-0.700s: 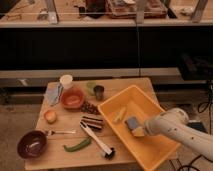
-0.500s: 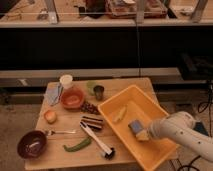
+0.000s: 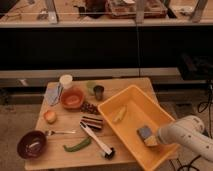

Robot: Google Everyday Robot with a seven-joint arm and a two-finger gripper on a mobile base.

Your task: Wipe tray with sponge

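Dim, warm overhead light. Table and tray are evenly lit, with a soft shadow beside the dark bowl. Background past the table's far edge is near black. Mild glare on the white arm. Gripper is at the sponge, tray's near right corner.

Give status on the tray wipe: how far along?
Done: the sponge is inside the tray, on its floor toward the near end. In hand: the gripper is at the sponge, so wiping looks under way. Left: how much of the floor has been covered cannot be judged. A pale yellow piece lies near the tray's left corner and probably gets in the way there.
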